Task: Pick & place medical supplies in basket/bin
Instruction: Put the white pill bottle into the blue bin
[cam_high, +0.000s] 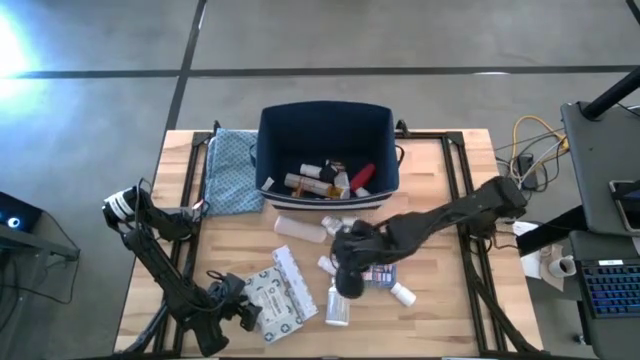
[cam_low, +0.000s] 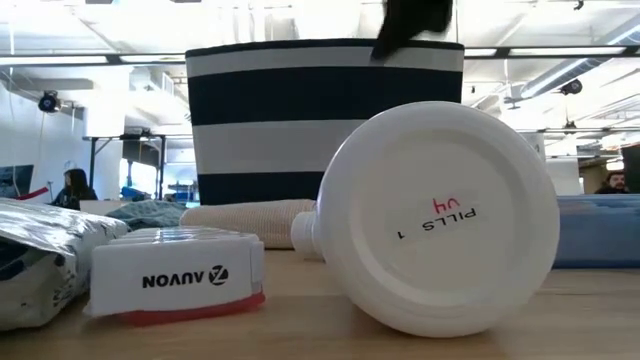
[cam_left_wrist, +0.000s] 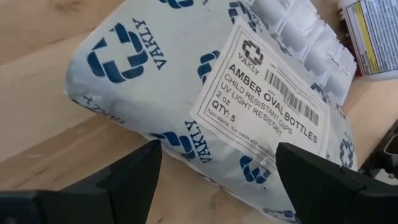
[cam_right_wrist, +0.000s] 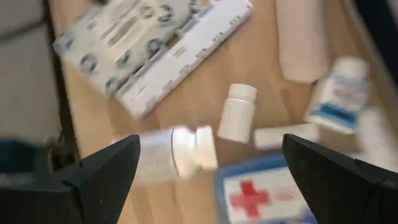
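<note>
over the tabletop (cam_high: 440, 320), the right gripper (cam_high: 349, 283) is held wide and empty above a white bottle (cam_right_wrist: 238, 112) and the first-aid box (cam_right_wrist: 264, 193); the left gripper (cam_left_wrist: 214, 180) is part open around a printed packet (cam_left_wrist: 205, 87); several supplies are seen inside the navy bin (cam_high: 385, 125)

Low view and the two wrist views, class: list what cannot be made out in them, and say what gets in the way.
1. Low view: the big white pill bottle lying in front hides much of the striped bin and the table behind.
2. Low view: the packet at left is cut off by the picture's edge.
3. Right wrist view: motion blur makes labels on the small bottles unreadable.
4. Left wrist view: the printed packet fills the middle of the picture, hiding the table under it.
</note>
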